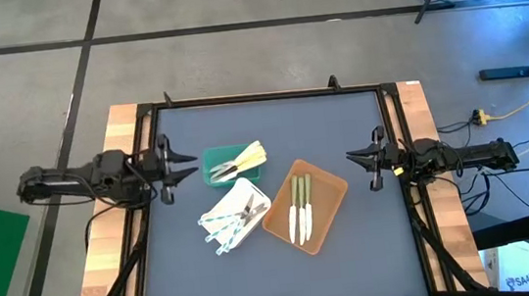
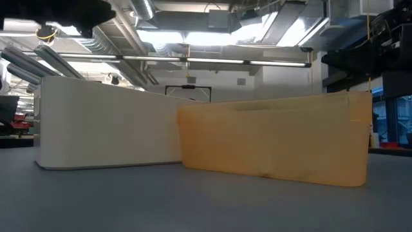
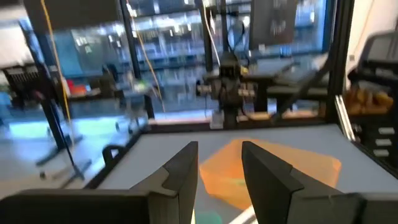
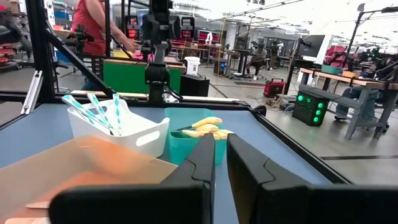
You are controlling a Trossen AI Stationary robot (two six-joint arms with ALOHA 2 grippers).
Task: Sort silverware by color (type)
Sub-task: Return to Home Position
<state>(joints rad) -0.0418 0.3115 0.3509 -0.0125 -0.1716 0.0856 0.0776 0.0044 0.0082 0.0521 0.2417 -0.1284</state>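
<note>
step: return to home, by my judgement nearly done; both arms sit drawn back at the table's side edges
left gripper (image 1: 188,166): at the left edge, fingers parted, holding nothing
right gripper (image 1: 352,156): at the right edge, fingers closed to a narrow slit, holding nothing
silverware: cream-yellow pieces (image 1: 244,158) in the teal tray (image 1: 211,156); blue-striped translucent pieces (image 1: 229,225) in the white tray (image 1: 259,193); green-handled knives (image 1: 300,203) in the orange-brown tray (image 1: 334,188); no piece loose on the mat that I can see
doing it well: retract outward and high, clear of the three trays mid-table; settle level, no grasp needed
right wrist view: striped pieces lean above the white tray's rim; a person (image 4: 92,25) in a red top stands beyond the table
low view only: tray walls, contents hidden but for handles above the white tray's rim at left
high view only: all three sorts at once
</note>
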